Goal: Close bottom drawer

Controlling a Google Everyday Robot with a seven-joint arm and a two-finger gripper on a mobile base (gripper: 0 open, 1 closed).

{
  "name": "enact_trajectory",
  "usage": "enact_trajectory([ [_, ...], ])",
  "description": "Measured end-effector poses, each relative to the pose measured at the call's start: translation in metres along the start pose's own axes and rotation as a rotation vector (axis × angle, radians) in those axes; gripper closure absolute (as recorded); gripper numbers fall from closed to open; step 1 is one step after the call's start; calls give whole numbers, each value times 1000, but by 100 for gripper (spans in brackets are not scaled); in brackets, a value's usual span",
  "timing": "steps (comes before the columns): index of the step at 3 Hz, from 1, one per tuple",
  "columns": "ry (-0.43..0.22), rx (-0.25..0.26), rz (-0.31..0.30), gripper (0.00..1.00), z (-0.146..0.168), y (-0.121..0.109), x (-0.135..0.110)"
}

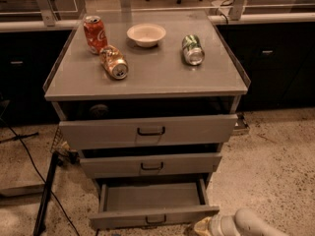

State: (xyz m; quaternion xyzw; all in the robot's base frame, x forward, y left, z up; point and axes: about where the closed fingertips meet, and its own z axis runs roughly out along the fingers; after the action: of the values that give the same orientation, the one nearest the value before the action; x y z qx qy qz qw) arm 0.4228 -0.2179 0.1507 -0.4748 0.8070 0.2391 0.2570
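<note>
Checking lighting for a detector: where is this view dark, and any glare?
Camera view: warm, dim light; deep shadow inside the top drawer; bottom drawer tray evenly lit; faint sheen on the cabinet top; gripper dim at the bottom edge, by that drawer's right corner.

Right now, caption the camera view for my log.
Bottom drawer stands open, gripper low beside its front right corner.
</note>
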Motion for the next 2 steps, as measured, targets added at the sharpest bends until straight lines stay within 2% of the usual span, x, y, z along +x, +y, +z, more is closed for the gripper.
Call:
enact_trajectory([
  [1,-163,84,-88,100,-5,4,-24],
  [2,-178,101,-137,100,-7,3,-30],
])
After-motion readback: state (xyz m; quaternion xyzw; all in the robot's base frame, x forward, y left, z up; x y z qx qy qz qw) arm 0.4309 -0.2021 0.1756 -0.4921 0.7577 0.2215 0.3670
